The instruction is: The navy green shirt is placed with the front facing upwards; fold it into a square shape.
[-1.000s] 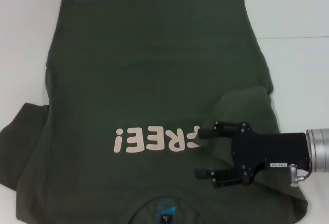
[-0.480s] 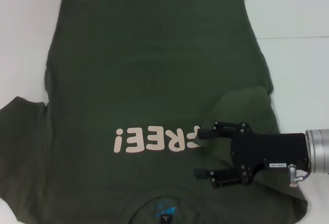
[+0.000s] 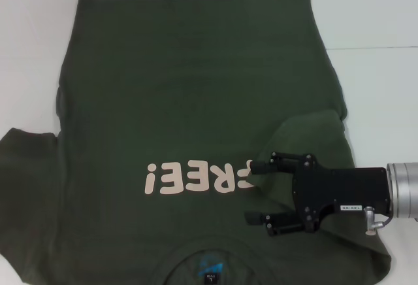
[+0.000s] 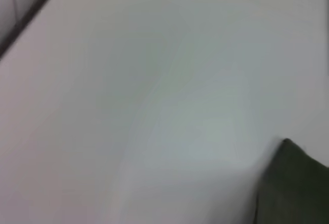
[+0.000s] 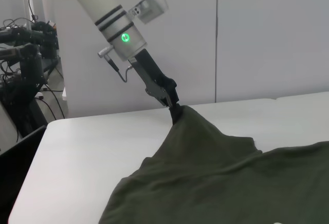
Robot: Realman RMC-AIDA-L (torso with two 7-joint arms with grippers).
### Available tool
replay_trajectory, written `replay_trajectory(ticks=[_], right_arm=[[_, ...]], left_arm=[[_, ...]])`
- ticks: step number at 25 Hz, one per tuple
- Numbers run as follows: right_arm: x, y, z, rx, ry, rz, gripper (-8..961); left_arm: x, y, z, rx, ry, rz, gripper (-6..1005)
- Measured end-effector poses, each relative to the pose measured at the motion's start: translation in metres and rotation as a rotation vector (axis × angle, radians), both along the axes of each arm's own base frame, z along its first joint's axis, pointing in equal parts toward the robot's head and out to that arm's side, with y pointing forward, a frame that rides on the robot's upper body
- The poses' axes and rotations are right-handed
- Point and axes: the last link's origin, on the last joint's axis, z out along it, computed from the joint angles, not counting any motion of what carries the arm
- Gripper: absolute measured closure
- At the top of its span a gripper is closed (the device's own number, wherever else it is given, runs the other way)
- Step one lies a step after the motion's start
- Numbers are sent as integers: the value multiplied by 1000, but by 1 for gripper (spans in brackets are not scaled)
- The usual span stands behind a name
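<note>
The navy green shirt (image 3: 196, 89) lies front up on the white table, its pale "FREE!" lettering (image 3: 196, 177) near me and a blue neck label (image 3: 210, 267) at the near edge. Its right sleeve (image 3: 307, 134) is folded in over the body. My right gripper (image 3: 253, 192) hovers open over that sleeve, beside the end of the lettering. In the right wrist view, my left gripper (image 5: 172, 102) is shut on the tip of the left sleeve (image 5: 190, 126), which it holds raised off the table. The left wrist view shows only a green corner (image 4: 293, 183).
White table (image 3: 379, 17) surrounds the shirt on the far side and both sides. Beyond the table's left edge, the right wrist view shows dark equipment and cables (image 5: 23, 54). A table seam line (image 3: 372, 48) runs on the right.
The left sleeve has been drawn farther out to the left, past the picture's edge. My right gripper has not moved and stays open.
</note>
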Motion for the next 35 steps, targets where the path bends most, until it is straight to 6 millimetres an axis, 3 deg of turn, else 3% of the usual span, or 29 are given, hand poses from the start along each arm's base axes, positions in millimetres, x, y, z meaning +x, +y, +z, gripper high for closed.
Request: replay_trajectory(ticks=[3, 8, 13, 21, 35], right_arm=[[0, 0, 0, -2, -2, 2, 54], [0, 0, -1, 0, -5, 1, 53], [0, 1, -1, 1, -4, 0, 53], [0, 1, 0, 6, -4, -4, 53], [1, 3, -1, 14, -13, -8, 53]], left_arm=[[14, 4, -4, -28, -50, -36, 998], [54, 17, -18, -43, -248, -198, 998], [83, 27, -49, -78, -423, -312, 998], [86, 38, -97, -134, -490, -322, 998], [94, 40, -130, -204, -554, -357, 997]])
